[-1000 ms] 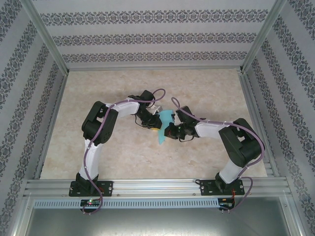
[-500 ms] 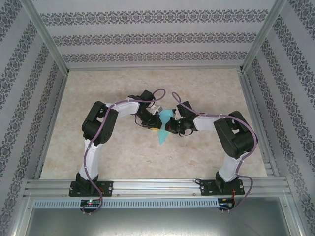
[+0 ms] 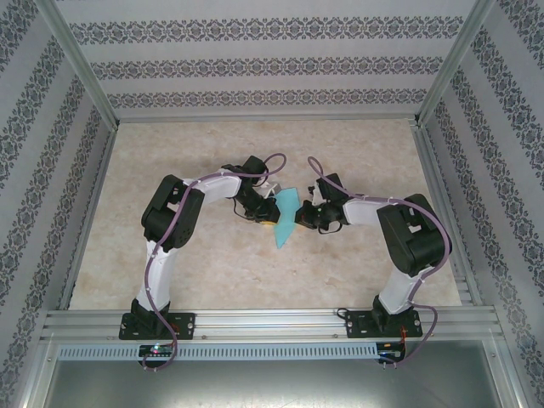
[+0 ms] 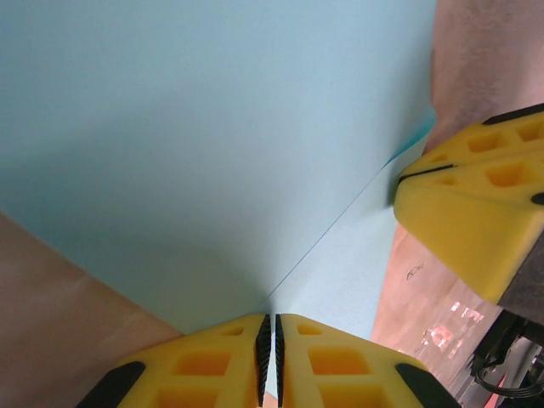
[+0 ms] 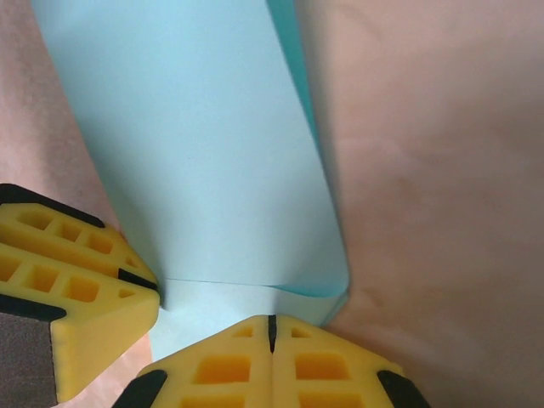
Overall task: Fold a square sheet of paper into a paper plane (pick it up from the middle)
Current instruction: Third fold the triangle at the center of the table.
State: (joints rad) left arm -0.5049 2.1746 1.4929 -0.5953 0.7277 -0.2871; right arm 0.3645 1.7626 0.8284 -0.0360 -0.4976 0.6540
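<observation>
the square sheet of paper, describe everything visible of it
The square sheet of paper is thin, smooth, turquoise-blue and partly folded: one layer curls over in a soft, unpressed fold. A fine crease runs into the left gripper, part open on it; the right gripper slides, shut, over the paper. It sits around the table centre.

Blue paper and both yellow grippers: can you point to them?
blue paper [image 3: 284, 217]: top external view, middle of the sheet.
left gripper [image 4: 273, 327]: left wrist view, gap between part-open fingertips.
right gripper [image 5: 272, 327]: right wrist view, seam between closed fingertips.

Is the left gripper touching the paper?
Touching. In the left wrist view, the left gripper is part open on the paper, whose edge runs between its fingertips.
</observation>
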